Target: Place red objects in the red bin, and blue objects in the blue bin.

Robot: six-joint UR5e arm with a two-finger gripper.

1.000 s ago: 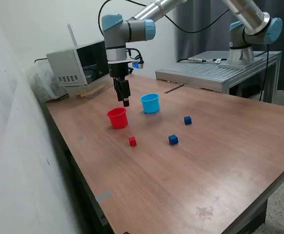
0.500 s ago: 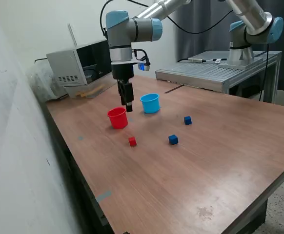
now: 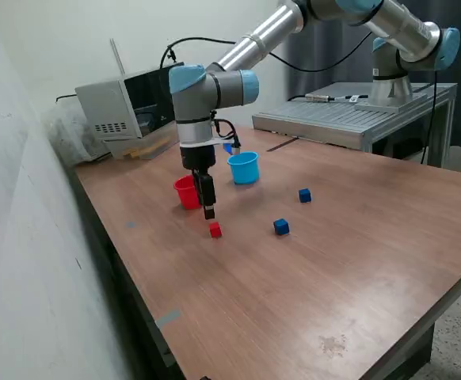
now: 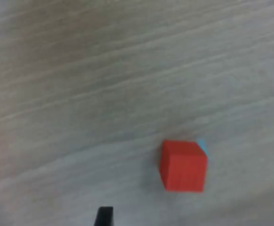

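Observation:
One red cube [image 3: 215, 229] lies on the wooden table in front of the red cup [image 3: 185, 192]; a second red cube does not show. My gripper [image 3: 209, 212] hangs just above the cube, a little toward the cup, open and empty. In the wrist view the cube [image 4: 184, 165] lies close below, and the two dark fingertips [image 4: 104, 215] stand wide apart at the picture's edge, the gripper [image 4: 194, 217] midway. The light blue cup [image 3: 244, 168] stands beside the red cup. Two dark blue cubes [image 3: 281, 227] [image 3: 304, 195] lie to the exterior view's right.
A grey box-like device [image 3: 127, 107] stands at the table's back corner. A metal platform [image 3: 349, 117] and a second arm's base [image 3: 405, 59] stand behind. The table's front edge [image 3: 143, 317] runs across the exterior view's lower right.
My gripper has moved from above the red cup down and forward to just above the red cube. The cups and cubes have not moved.

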